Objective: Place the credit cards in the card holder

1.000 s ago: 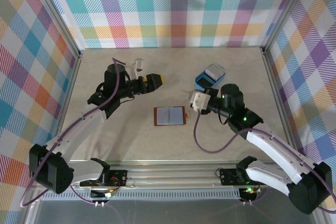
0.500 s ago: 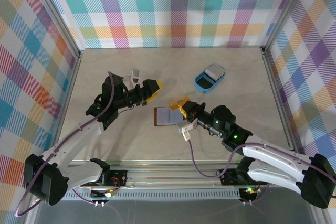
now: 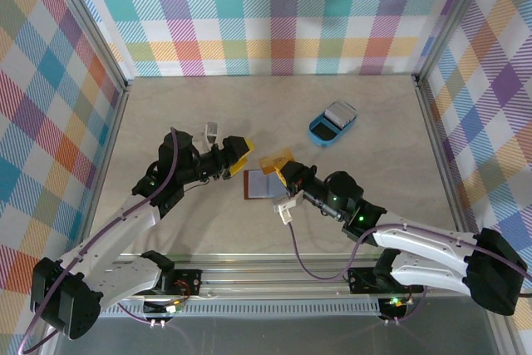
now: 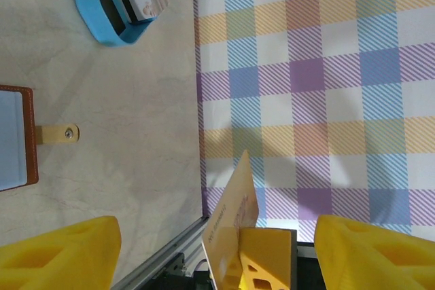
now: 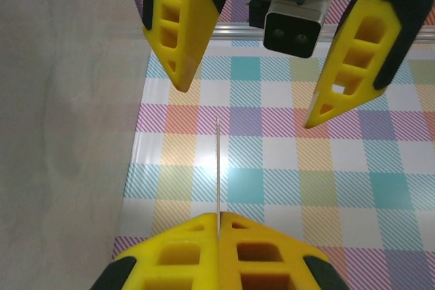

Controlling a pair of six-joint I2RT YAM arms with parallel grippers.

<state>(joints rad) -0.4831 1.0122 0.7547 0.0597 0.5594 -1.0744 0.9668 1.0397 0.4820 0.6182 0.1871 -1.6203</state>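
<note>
Gripping unit, right gripper [image 3: 285, 174]: jaws pinched shut on one credit card [image 3: 273, 160] by its lower margin, poised over the 2 o'clock corner of the card holder.
Risk at the pinch: the grip takes only a narrow strip of slick plastic, so the card may pivot or slip if its free edge snags.
Held card: thin rigid rectangle with a tan-orange face, a mere hairline when seen edge-on from the right wrist.
Card holder [image 3: 264, 184]: lies open and flat at table centre. Brown leather border, pale grey-blue lining, snap tab [image 4: 58, 132] projecting at its 3 o'clock side.
Risk at the holder: nothing pins it down. A push from the card would probably slide it over the smooth pale table [image 3: 166, 114] rather than part a pocket. The pocket mouth cannot be made out.
Left gripper [image 3: 243, 154]: at the holder's 10 o'clock, jaws spread wide and empty, with yellow ribbed wedge fingers facing the held card.
Risk between arms: the two grippers sit near each other, so closing in may knock the card askew.
Blue tray [image 3: 320, 132]: at 1 o'clock from the holder, well apart. Rounded glossy plastic.
Remaining cards [image 3: 339, 112]: whitish, stacked inside the tray.
Walls [image 3: 283, 14]: flat panels in a multicolour plaid print, at 12 o'clock.
</note>
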